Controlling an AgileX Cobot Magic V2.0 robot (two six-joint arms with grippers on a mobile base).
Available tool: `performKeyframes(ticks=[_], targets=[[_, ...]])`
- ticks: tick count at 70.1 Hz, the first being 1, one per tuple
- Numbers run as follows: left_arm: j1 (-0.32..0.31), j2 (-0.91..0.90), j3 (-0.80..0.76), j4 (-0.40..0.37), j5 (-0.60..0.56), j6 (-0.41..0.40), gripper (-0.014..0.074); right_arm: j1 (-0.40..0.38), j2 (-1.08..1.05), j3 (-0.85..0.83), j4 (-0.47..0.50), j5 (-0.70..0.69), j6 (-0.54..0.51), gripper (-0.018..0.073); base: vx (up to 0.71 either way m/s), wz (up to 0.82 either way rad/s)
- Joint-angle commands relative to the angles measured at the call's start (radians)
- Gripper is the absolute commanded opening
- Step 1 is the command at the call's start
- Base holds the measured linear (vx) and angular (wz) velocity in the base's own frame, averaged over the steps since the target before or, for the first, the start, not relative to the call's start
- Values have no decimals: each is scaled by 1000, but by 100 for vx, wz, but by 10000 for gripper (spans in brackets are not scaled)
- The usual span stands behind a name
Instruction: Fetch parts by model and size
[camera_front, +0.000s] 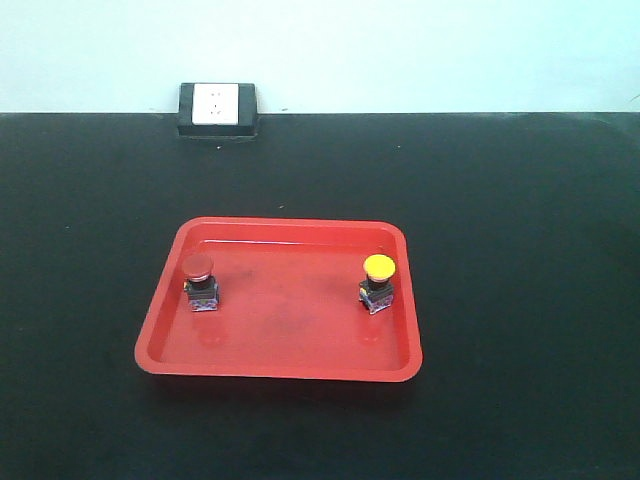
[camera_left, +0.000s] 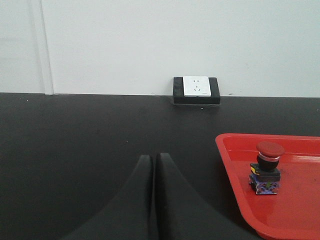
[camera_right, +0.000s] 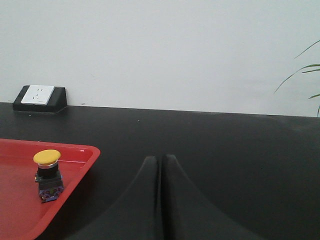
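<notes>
OK, left gripper (camera_left: 153, 162) was clenched, fingers pressed tip to tip with nothing between them, held back on the near side, short of the red tray (camera_left: 235, 165). Right gripper (camera_right: 161, 164) same story: clamped together, empty, held back on the near side too. Neither touched the tray or a part.

Both parts were in the tray, upright, well apart from each other. Red-capped push-button switch (camera_front: 199, 282) stood near the tray's left wall, roughly mid-depth; in the left wrist view it was right of the gripper and a bit farther out (camera_left: 267, 167). Yellow-capped push-button switch (camera_front: 378, 283) stood near the right wall, about level with the red one; in the right wrist view it was left of the gripper (camera_right: 47, 174). Each had a dark blocky base with a blue bottom.

Tray (camera_front: 280, 368) sat around the table's middle, floor between the switches bare. White wall socket (camera_front: 216, 104) in a black frame sat at the far edge of the table against the pale wall, left of centre. Green plant leaves (camera_right: 302, 70) poked in at the far right in the right wrist view.
</notes>
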Motion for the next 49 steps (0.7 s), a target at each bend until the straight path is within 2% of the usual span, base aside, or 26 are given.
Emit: performKeyframes(ticks=[1, 49], targets=[[-4, -14, -12, -8, -80, -7, -8, -7, -5, 7, -10, -84, -2, -10, 0, 0], [-4, -14, -12, -8, -80, -7, -8, -7, -5, 7, -10, -83, -2, -10, 0, 0]])
